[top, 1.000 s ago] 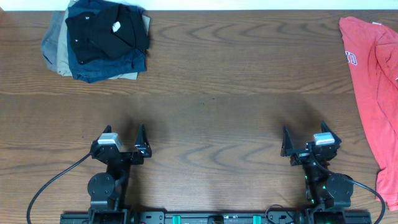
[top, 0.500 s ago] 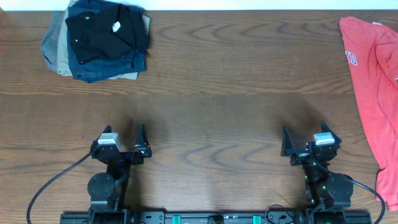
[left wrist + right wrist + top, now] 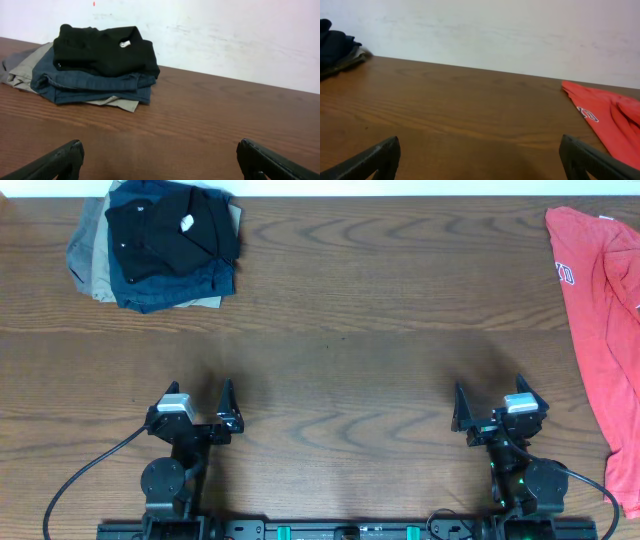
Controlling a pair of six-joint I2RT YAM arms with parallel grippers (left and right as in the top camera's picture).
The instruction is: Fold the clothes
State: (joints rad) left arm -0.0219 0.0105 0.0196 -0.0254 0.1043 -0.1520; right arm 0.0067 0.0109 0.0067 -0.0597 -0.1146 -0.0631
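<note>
The coral-red T-shirt (image 3: 600, 330) lies unfolded and rumpled along the table's (image 3: 350, 310) right edge. It runs from the far right corner toward the near edge, with its lettering (image 3: 565, 275) on the side toward the table's middle. My right pincer (image 3: 489, 398) sits by the near edge, well apart from the shirt, jaws spread wide, holding and touching nothing. My left pincer (image 3: 198, 398) sits by the near edge further left, also wide open and empty. A pile of folded garments (image 3: 160, 245), black on navy on tan, rests at the far left corner.
</note>
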